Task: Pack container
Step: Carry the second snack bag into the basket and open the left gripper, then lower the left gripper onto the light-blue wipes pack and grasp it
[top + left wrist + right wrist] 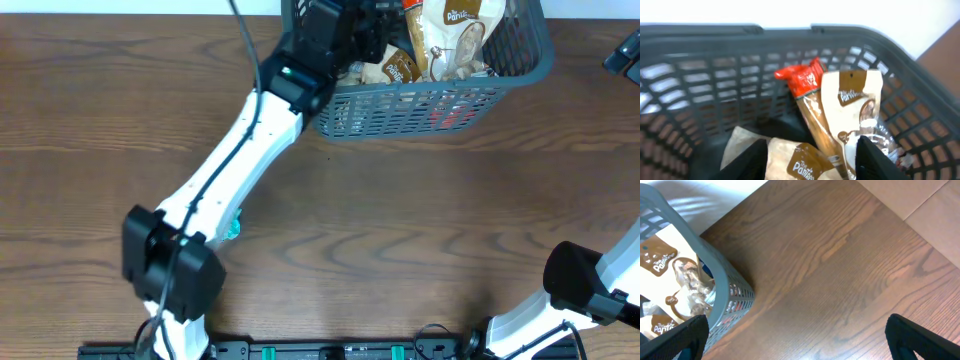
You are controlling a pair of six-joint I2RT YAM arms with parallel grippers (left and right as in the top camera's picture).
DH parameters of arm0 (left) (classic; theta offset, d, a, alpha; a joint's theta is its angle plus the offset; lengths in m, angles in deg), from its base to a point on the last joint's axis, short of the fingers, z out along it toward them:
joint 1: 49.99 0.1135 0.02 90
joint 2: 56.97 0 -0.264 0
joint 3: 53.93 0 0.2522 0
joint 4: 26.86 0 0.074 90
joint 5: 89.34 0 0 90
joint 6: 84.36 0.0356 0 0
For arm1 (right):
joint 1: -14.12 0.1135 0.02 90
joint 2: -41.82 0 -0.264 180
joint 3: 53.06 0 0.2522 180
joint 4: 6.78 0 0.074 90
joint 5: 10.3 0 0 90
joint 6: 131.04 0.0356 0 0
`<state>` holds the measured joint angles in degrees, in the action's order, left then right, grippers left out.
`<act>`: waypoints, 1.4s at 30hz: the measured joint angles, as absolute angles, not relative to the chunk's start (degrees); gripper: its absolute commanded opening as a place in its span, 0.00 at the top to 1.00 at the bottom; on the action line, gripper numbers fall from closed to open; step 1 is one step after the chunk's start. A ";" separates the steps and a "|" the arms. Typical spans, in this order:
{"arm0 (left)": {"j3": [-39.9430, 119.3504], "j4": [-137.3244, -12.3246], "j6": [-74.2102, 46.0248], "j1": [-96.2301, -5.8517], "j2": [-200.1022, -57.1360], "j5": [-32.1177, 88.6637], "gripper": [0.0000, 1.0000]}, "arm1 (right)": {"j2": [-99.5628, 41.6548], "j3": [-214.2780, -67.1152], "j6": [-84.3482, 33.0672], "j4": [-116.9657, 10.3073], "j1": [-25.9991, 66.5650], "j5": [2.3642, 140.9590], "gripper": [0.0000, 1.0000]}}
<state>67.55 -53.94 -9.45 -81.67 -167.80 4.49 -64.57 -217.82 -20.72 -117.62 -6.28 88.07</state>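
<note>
Snack packets [850, 107] in container [430, 108], packing looks near done; left gripper [812, 159] parted over them, right gripper [795, 337] wide, empty.

1. left arm [245, 140]: long white link behind the claw, black joint housings at both ends, black cable [215, 172] along it.
2. right arm [530, 322]: white link, black joint block.
3. left claw [810, 162], right claw [800, 342]: matte black fingers (only the tips show in the wrist views).

The wooden table [400, 230] bears the container [420, 108] near its far edge.
</note>
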 measured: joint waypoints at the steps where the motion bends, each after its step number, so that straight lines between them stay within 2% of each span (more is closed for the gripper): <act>1: 67.53 -55.62 -9.38 -81.11 -165.98 4.41 0.49 | -64.57 -217.82 -20.72 -117.64 -6.28 88.07 0.01; 4: 67.55 -62.70 -9.05 -79.07 -159.21 3.03 0.33 | -64.57 -217.82 -20.72 -117.62 -6.28 88.09 0.01; 12: 69.08 -87.86 -9.23 -72.52 -137.64 -2.83 0.01 | -64.57 -217.82 -20.72 -117.64 -6.28 88.04 0.01; 16: 69.21 -98.57 -11.26 -70.57 -132.52 -3.94 0.01 | -64.57 -217.82 -20.72 -117.64 -6.28 88.04 0.01; 19: 69.15 -105.39 -18.06 -69.59 -131.45 -4.32 0.01 | -64.57 -217.82 -20.72 -117.64 -6.28 88.07 0.01; 22: 68.95 -117.13 -33.36 -68.65 -131.36 -6.70 0.01 | -64.57 -217.82 -20.72 -117.67 -6.28 88.04 0.01; 25: 67.72 -129.24 -53.66 -68.03 -131.41 -10.09 0.01 | -64.57 -217.82 -20.72 -117.62 -6.28 88.07 0.01; 27: 66.15 -132.69 -64.70 -67.99 -131.19 -11.40 0.01 | -64.57 -217.82 -20.72 -117.64 -6.28 88.04 0.01; 32: 59.42 -132.32 -82.14 -67.99 -130.90 -11.51 0.01 | -64.57 -217.82 -20.72 -117.64 -6.28 88.04 0.01; 42: 32.95 -113.46 -94.89 -67.99 -131.06 -8.64 0.01 | -64.57 -217.82 -20.72 -117.64 -6.28 88.07 0.01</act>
